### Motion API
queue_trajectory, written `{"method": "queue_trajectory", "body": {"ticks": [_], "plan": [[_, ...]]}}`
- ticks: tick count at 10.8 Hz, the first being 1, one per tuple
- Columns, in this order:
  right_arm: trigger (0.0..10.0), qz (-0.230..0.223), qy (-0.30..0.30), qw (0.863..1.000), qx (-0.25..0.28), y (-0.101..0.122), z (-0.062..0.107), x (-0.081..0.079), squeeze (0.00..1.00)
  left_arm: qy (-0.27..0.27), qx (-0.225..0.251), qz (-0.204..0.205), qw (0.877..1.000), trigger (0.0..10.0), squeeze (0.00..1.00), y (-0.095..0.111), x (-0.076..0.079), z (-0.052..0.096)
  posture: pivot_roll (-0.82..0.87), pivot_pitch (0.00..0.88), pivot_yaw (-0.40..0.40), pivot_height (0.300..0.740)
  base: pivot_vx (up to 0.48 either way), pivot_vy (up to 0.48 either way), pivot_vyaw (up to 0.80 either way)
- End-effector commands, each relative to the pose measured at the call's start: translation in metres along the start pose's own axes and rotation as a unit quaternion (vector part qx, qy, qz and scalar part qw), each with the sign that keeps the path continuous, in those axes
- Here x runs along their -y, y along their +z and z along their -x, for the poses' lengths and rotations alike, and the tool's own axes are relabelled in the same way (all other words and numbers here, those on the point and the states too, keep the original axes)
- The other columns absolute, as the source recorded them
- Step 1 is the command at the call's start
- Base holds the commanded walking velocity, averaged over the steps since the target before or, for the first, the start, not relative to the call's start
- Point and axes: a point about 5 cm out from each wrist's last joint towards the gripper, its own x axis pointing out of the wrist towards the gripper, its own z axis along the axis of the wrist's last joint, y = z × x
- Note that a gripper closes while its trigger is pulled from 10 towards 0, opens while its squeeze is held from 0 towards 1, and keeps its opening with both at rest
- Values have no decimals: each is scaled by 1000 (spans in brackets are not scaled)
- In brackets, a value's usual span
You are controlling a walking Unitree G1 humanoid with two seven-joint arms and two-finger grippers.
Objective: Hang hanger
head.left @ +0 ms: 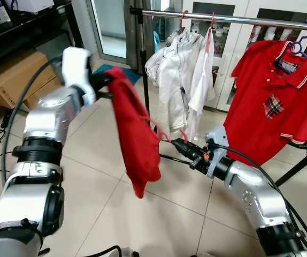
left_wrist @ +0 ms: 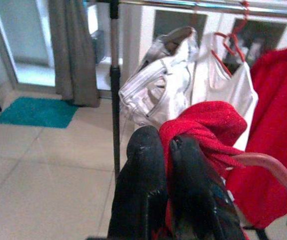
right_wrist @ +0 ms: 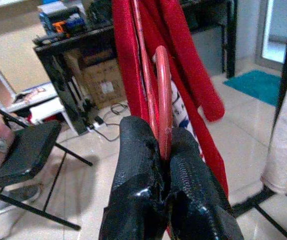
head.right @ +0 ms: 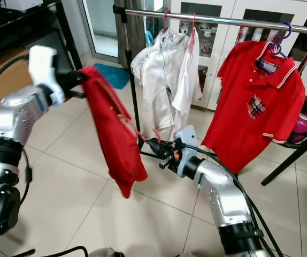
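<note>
Red garment on hanger held between both tools, short of the rail

Head views: left arm is bent up at the elbow, its forearm reaching forward and to the right at chest height; left tool point(head.left: 104, 84) is closed on the top of the red garment point(head.left: 136, 140), which is bunched there and hangs down in a long narrow drape with a ragged lower tip above the tiled floor point(head.left: 89, 176); right arm comes in low from the right, elbow down, forearm angled up and leftward; right tool point(head.left: 179, 144) is clamped on the pink-red hanger point(head.left: 163, 135) at the garment's right edge; the hanger's thin wire runs roughly sideways from the cloth toward that tool; behind, a clothes rail point(head.right: 233, 20) carries white clothes point(head.right: 161, 80) and a red polo shirt point(head.right: 255, 101) on a blue hanger point(head.right: 282, 33); the held garment is well apart from the rail, in front of and below it.

Left wrist view: the two black fingers point(left_wrist: 143, 185) lie close together, pinching red cloth, with a curved bar of the hanger beside them; white clothes and the rail's upright pole point(left_wrist: 115, 90) lie beyond.

Right wrist view: fingers point(right_wrist: 136, 165) are pressed tight on the hanger's loop, which stands upright against the hanging red cloth; a black chair point(right_wrist: 23, 150) stands to one side.
</note>
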Motion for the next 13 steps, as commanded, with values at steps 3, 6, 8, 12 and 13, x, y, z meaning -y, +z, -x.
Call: {"method": "queue_trajectory", "body": {"ticks": [3, 6, 8, 12, 13], "plan": [[0, -26, 4, 1000, 4, -7, 16, -3, 0, 128, 94, 117, 980, 0, 0, 23, -44, 15, -35, 0, 81, 740, 0, 0, 0], [0, 133, -19, 989, -61, 15, 20, -6, 0, 35, -10, -135, 990, 0, 0, -8, -19, 10, -55, 0, 82, 740, 0, 0, 0], [0, 234, -7, 960, -152, 18, 20, 2, 0, -47, 7, -209, 977, 0, 0, 4, 11, 1, -63, 0, 90, 740, 0, 0, 0], [0, 271, 20, 945, -179, 9, 19, -4, 0, -134, -10, -201, 970, 0, 0, -2, 39, -8, -64, 0, 81, 740, 0, 0, 0], [0, 247, 18, 957, -153, 10, 21, -6, 0, -97, 4, -186, 978, 0, 0, 3, 29, -8, -61, 0, 81, 740, 0, 0, 0]]}}
